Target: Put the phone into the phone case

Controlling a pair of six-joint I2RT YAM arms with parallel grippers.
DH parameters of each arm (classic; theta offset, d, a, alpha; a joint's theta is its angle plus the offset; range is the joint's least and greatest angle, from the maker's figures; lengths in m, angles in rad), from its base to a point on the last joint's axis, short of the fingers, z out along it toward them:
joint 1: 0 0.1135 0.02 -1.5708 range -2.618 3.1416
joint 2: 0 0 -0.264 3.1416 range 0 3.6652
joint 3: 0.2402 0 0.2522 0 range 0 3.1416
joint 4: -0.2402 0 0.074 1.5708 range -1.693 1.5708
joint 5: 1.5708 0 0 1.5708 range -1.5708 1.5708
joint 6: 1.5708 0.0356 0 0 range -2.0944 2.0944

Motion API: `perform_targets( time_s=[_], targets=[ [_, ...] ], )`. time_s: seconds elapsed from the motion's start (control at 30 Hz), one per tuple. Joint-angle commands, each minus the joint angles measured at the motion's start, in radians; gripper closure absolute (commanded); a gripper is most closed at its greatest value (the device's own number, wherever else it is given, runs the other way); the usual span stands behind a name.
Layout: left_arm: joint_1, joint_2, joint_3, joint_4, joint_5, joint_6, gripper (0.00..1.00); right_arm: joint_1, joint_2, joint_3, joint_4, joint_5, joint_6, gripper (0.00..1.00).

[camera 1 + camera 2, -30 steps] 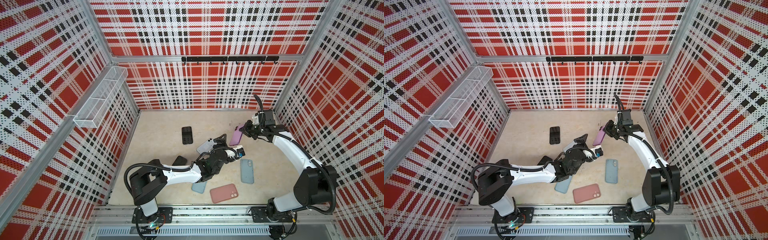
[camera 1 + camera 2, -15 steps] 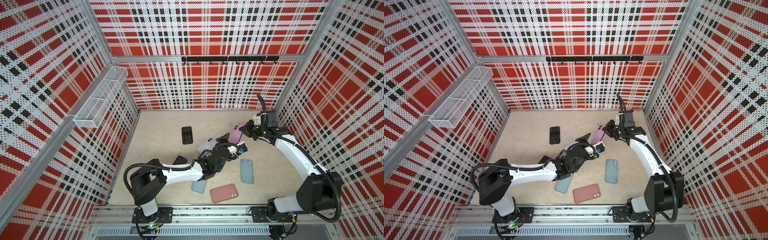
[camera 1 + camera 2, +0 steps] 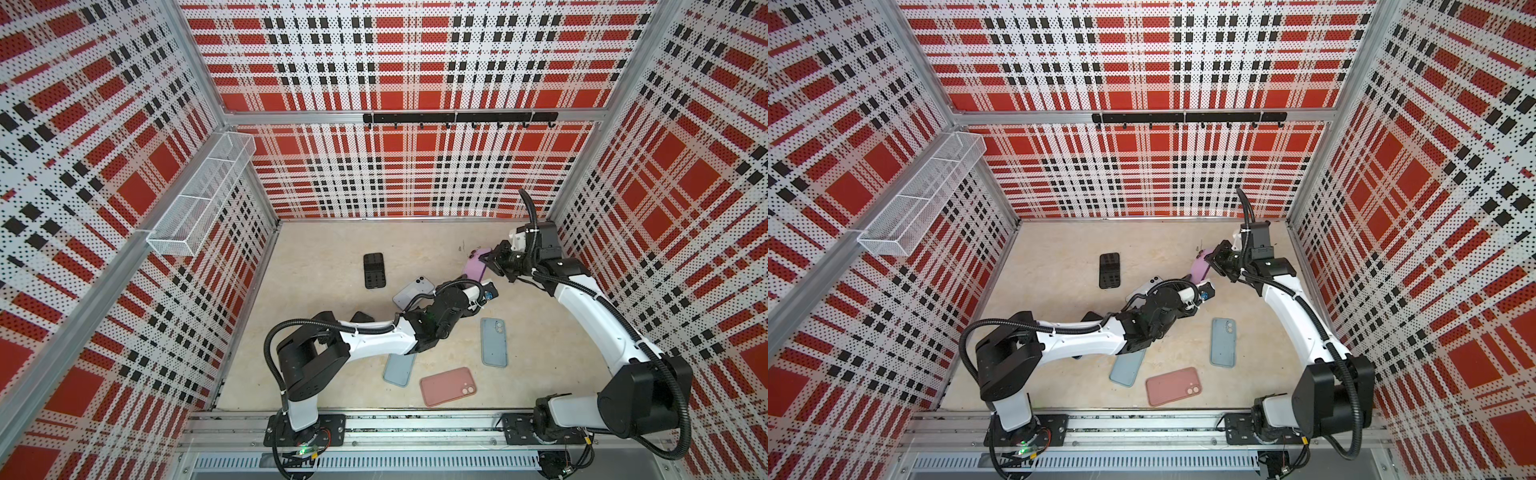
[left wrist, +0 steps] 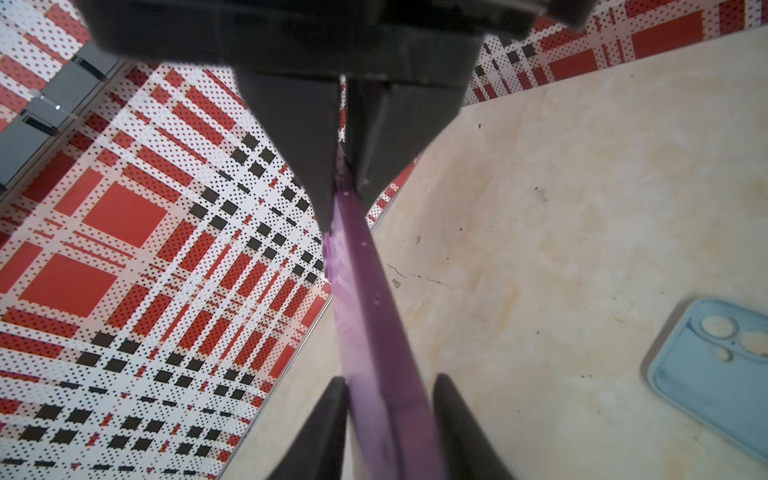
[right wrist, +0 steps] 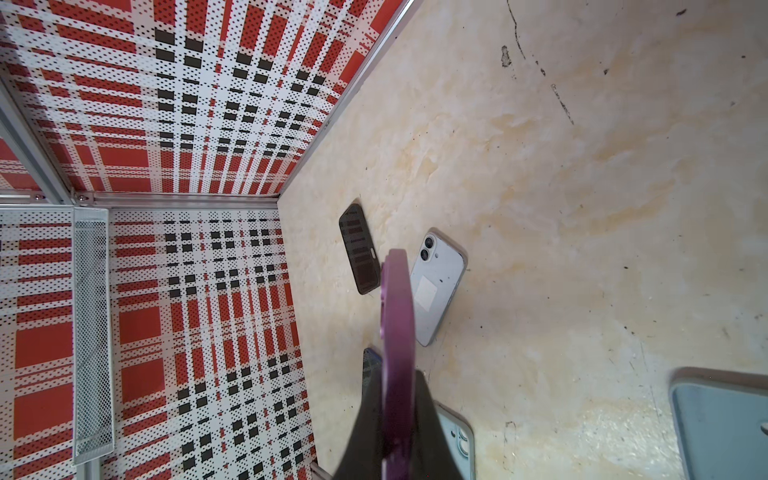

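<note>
The right gripper (image 3: 490,262) pinched a purple case (image 3: 474,268) in the air well above the table (image 3: 540,332); the left gripper (image 4: 388,386) straddled its other end, jaws narrowly parted.

Rear floor (image 3: 332,241) open; black phone (image 3: 374,270), cases (image 3: 446,385) clutter middle, front.

Red, black and white plaid perforated walls (image 3: 399,75); mottled beige floor (image 3: 332,241); white wire-mesh shelf (image 3: 199,199); black hook rail (image 3: 457,117).
</note>
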Motion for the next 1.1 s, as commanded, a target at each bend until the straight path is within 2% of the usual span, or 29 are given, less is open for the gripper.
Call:
perform_targets(
  time_s=[0.0,0.27,0.3,0.43,0.5,0.57,0.63,0.73,0.87,1.03,1.07],
  targets=[
    [0.006,-0.003,0.03,-0.005,0.008,-0.025,0.76,0.0,-0.025,-0.003,0.071,-0.026,0.029,1.0],
    [0.009,-0.021,0.024,-0.012,0.014,-0.047,1.0,0.0,-0.013,0.004,0.076,-0.036,0.033,1.0],
    [0.011,-0.025,0.024,-0.015,0.02,-0.053,1.0,0.001,-0.013,0.004,0.076,-0.035,0.031,1.0],
    [0.024,-0.051,0.033,-0.073,0.052,-0.087,1.0,-0.004,-0.012,0.032,0.058,-0.013,-0.021,0.83],
    [0.037,-0.075,0.04,-0.124,0.071,-0.116,1.0,-0.01,-0.017,0.06,0.037,0.006,-0.088,0.62],
    [0.061,-0.109,0.062,-0.22,0.124,-0.169,1.0,-0.019,-0.024,0.09,0.008,0.042,-0.166,0.47],
    [0.101,-0.148,0.095,-0.348,0.233,-0.244,1.0,-0.028,-0.034,0.102,0.006,0.049,-0.238,0.39],
    [0.214,-0.206,0.163,-0.56,0.502,-0.398,1.0,-0.035,-0.051,0.104,0.02,0.024,-0.35,0.34],
    [0.408,-0.219,0.268,-0.778,0.925,-0.569,1.0,-0.036,-0.08,0.069,0.06,-0.044,-0.453,0.3],
    [0.581,-0.204,0.286,-0.848,1.267,-0.711,1.0,-0.036,-0.15,-0.038,0.177,-0.119,-0.552,0.29],
    [0.611,-0.2,0.281,-0.848,1.321,-0.727,1.0,-0.038,-0.166,-0.065,0.2,-0.153,-0.574,0.23]
  ],
)
